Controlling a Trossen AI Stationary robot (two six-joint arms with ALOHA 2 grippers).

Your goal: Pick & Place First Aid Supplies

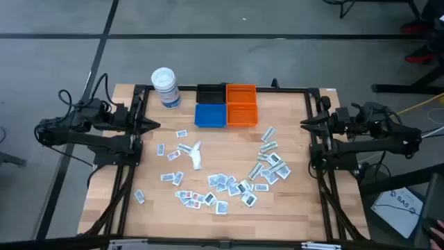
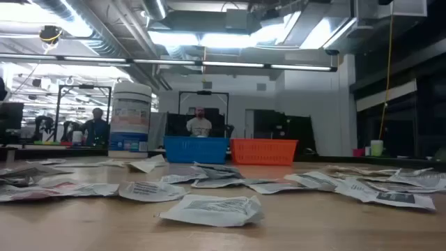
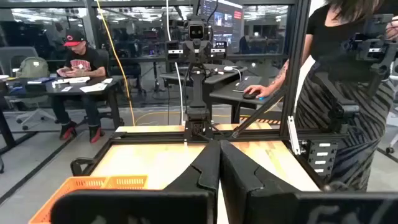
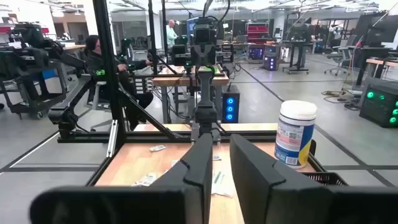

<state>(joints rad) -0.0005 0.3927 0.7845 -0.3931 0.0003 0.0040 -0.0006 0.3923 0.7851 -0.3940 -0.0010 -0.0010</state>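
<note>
**Both arms parked, sachets still scattered below the bins**

I take the bins as my landmark. The table (image 1: pixel 291 208) holds a black bin (image 1: pixel 210 94), an orange bin (image 1: pixel 241 104) and a blue bin (image 1: pixel 210 115), clustered at its far middle, with a white tub (image 1: pixel 166 87) just left of them.

My left arm waits at the table's left edge, level with the blue bin, its left gripper (image 1: pixel 151 126) pointing inward with the fingers pressed together and nothing in them. My right arm mirrors it at the right edge; the right gripper (image 1: pixel 306 123) shows a narrow gap between its fingers in the right wrist view and holds nothing.

The sachets (image 1: pixel 229 186) lie flat on the wood on the near side of the bins, none inside a bin that I can see. One loose group spreads below the blue bin and toward the left, around a crumpled white piece (image 1: pixel 195 157). A denser band runs from just below the orange bin's right corner down to the near middle.

What matters for my next reach: the band nearest the orange bin lies inward and nearer from the right gripper, closer to it than to the left. Several of those strips have their long axis running diagonally, so I judge the wrist needs turning before descending.
</note>
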